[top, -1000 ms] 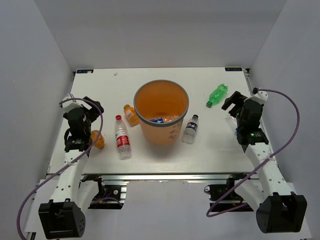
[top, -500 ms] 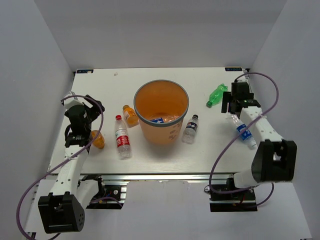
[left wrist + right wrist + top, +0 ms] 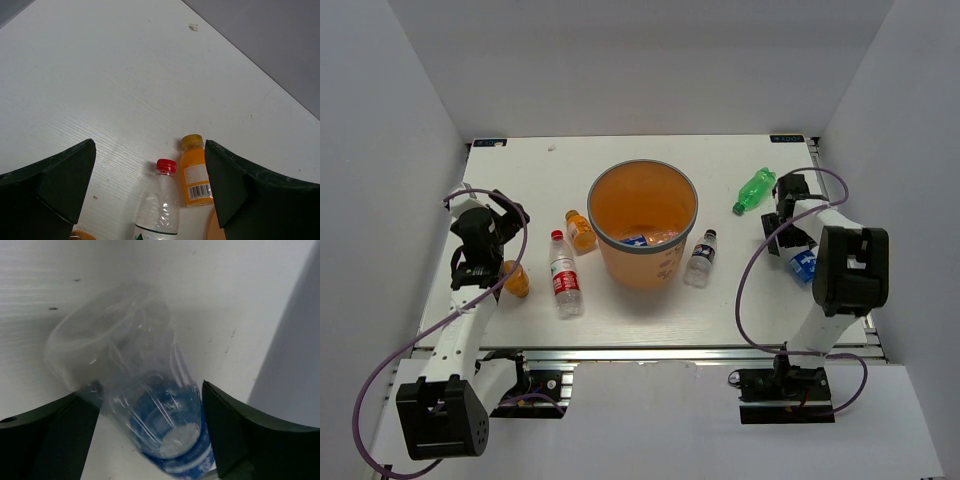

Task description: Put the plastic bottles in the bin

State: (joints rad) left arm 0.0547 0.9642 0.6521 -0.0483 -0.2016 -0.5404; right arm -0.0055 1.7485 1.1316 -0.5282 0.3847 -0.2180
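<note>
The orange bin [image 3: 642, 262] stands mid-table with a blue-labelled item [image 3: 637, 240] inside. To its left lie an orange bottle [image 3: 582, 230] [image 3: 194, 177], a clear red-capped bottle [image 3: 564, 276] [image 3: 162, 200] and another orange bottle [image 3: 515, 280]. A small dark-capped clear bottle [image 3: 701, 258] lies right of the bin, with a green bottle [image 3: 755, 189] beyond it. My left gripper [image 3: 498, 215] [image 3: 149, 150] hovers open and empty. My right gripper [image 3: 794, 238] [image 3: 150, 400] stands open astride a clear blue-labelled bottle [image 3: 803, 264] [image 3: 150, 405] lying on the table. That bottle fills the gap between the fingers.
The table's right edge and the grey side wall [image 3: 295, 340] run just beyond the right gripper. The right arm's elbow [image 3: 850, 270] is folded above the near right of the table. Purple cables loop beside both arms.
The right arm has folded in, bringing its gripper down around the blue-labelled bottle, and its jaws have narrowed slightly. The left arm has hardly moved.
</note>
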